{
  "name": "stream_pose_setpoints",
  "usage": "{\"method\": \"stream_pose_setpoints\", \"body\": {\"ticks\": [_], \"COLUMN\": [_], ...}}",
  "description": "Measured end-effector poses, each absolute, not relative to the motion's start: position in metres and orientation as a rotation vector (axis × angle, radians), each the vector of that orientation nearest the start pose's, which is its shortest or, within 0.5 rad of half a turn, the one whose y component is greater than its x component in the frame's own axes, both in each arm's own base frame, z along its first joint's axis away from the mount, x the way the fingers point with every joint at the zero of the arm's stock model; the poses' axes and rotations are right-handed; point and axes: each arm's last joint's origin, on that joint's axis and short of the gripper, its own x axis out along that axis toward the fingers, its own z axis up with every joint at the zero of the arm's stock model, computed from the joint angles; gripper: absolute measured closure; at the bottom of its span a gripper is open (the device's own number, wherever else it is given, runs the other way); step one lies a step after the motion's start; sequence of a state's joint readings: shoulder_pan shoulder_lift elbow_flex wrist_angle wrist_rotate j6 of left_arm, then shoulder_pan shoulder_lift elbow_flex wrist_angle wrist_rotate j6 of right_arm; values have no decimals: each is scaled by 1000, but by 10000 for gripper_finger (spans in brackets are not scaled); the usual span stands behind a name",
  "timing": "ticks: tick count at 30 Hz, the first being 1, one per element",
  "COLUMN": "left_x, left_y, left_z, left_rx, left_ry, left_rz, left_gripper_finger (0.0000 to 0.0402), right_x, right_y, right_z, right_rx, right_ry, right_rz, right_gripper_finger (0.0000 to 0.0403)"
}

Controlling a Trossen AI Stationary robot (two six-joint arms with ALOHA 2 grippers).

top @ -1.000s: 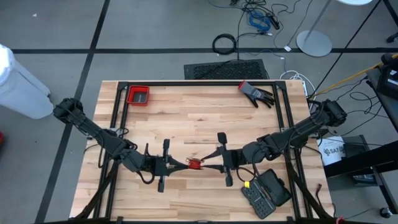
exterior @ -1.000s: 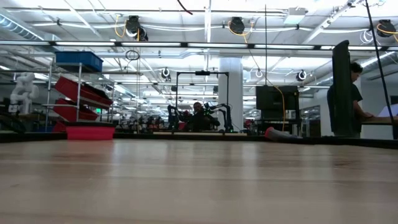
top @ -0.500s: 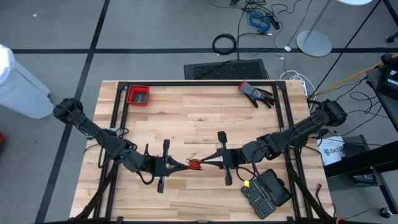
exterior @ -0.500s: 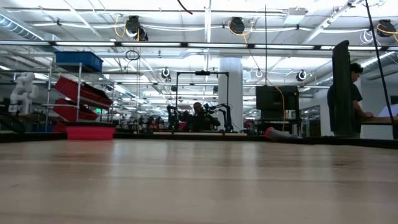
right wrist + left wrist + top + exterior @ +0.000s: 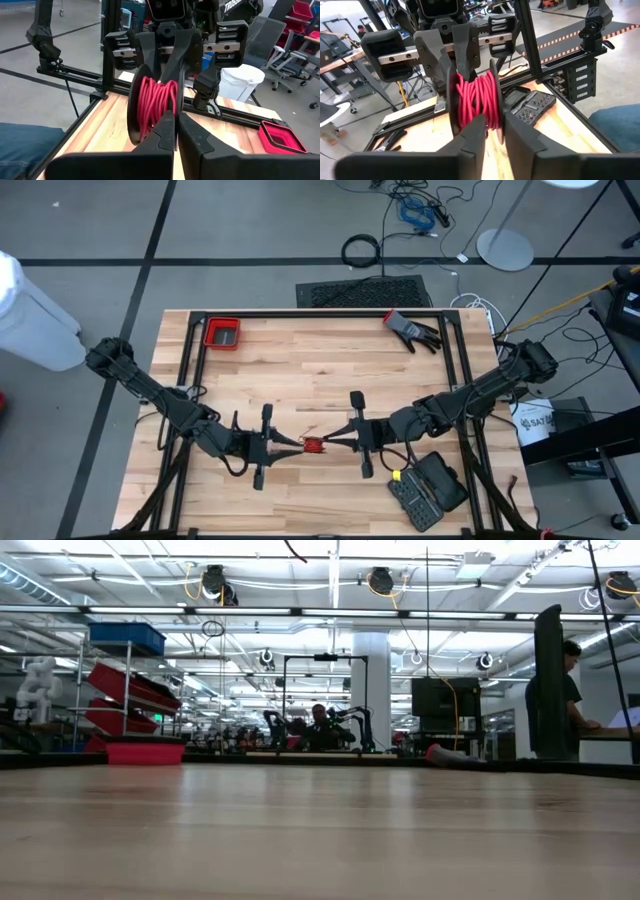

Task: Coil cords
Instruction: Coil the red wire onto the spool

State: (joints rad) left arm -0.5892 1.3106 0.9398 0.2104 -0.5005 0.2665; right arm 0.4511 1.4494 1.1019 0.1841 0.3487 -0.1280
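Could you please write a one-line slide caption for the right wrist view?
Right gripper shut on a black-flanged spool of thin red cord, facing the left gripper.

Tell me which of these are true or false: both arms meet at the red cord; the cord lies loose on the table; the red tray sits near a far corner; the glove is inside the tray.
1. Both arms meet at the red cord. True: left gripper and right gripper face each other there.
2. The cord lies loose on the table. False: it is wound on a black spool.
3. The red tray sits near a far corner. True.
4. The glove is inside the tray. False: it lies on the table, near the opposite far corner.
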Motion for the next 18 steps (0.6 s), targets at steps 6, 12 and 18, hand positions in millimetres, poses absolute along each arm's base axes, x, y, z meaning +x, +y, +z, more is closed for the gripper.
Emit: {"method": "stream_pose_setpoints", "body": {"ticks": [6,12,18], "left_x": [252,251,247], "left_y": [-151,-151,-157], "left_z": [311,311,313], "left_rx": [351,362,394], "left_ry": [126,133,122], "left_rz": [-90,11,20], "left_gripper_finger": [291,288,288], "right_x": [303,301,296], "right_y": [135,133,132], "right_z": [324,330,336], "right_rx": [-192,-170,-161], "right_ry": [144,108,94], "right_rz": [71,59,46], "right_gripper_finger": [403,403,403]}}
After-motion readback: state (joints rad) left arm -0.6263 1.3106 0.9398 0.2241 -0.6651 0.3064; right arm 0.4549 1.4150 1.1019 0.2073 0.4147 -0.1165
